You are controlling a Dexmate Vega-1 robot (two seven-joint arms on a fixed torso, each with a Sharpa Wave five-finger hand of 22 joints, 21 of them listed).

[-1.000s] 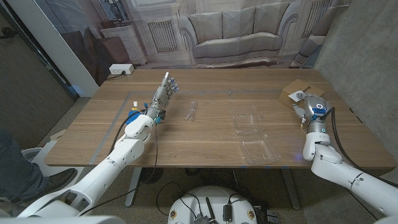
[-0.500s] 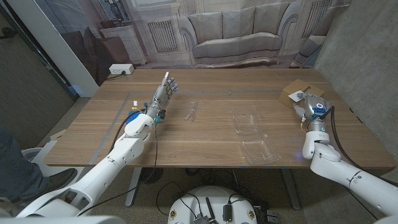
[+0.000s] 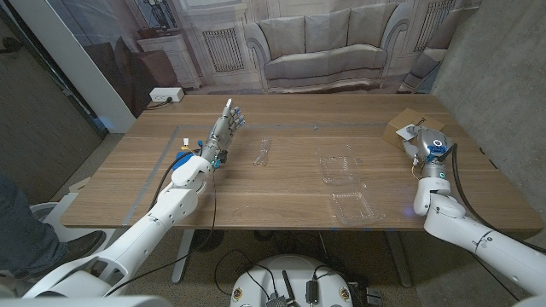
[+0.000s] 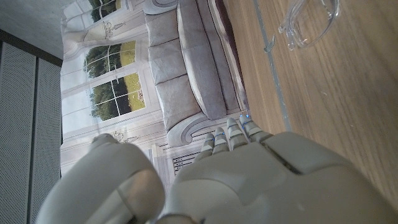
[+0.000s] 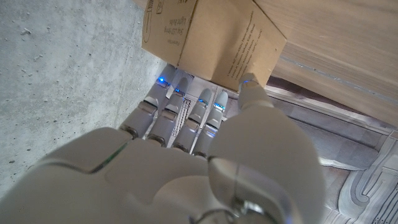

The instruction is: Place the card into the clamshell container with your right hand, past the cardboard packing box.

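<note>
The right hand (image 3: 420, 143) is hovering near the tabletop's (image 3: 281, 183) right edge, fingertips (image 5: 166, 81) touching the cardboard packing box (image 3: 399, 127); whether it is holding a card I cannot tell. The clear clamshell container (image 3: 345, 188) is lying open toward the front edge. The left hand (image 3: 223, 130) is standing empty, fingers extended.
</note>
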